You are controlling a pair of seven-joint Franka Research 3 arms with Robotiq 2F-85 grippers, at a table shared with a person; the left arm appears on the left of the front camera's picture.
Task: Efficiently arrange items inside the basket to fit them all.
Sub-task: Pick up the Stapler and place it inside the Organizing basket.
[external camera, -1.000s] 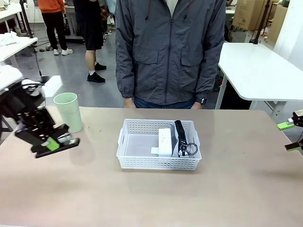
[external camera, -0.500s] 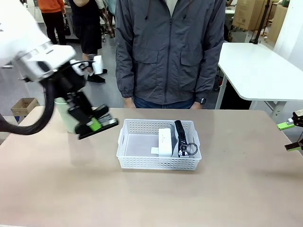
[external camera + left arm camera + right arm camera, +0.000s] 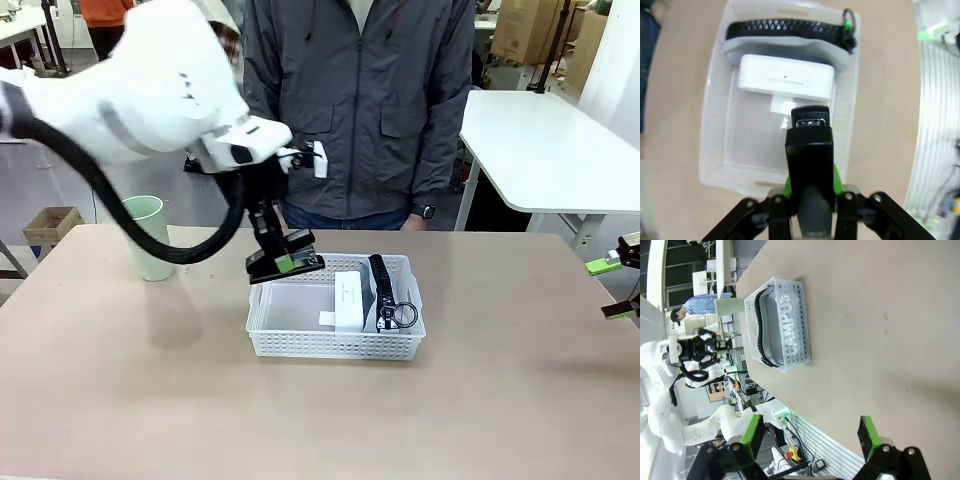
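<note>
My left gripper [image 3: 285,262] is shut on the black stapler [image 3: 308,261] and holds it just above the back left corner of the white basket [image 3: 335,345]. In the left wrist view the stapler [image 3: 809,145] sticks out between the green pads, over the bare half of the basket [image 3: 715,115]. A white box [image 3: 348,298] stands on edge in the basket's middle. The grey zip pouch [image 3: 385,290] stands beside it, against the right wall. The pale green cup [image 3: 150,236] stands on the table at the far left. My right gripper [image 3: 612,288] hangs open at the right edge.
A person in a grey jacket [image 3: 360,110] stands at the far side of the table, right behind the basket. The right wrist view shows the basket [image 3: 790,325] far off across bare tabletop. A white table [image 3: 550,150] stands at the back right.
My left arm has swung from the table's left side, past the cup, to above the basket with the stapler in its grip. The right gripper has not moved.
</note>
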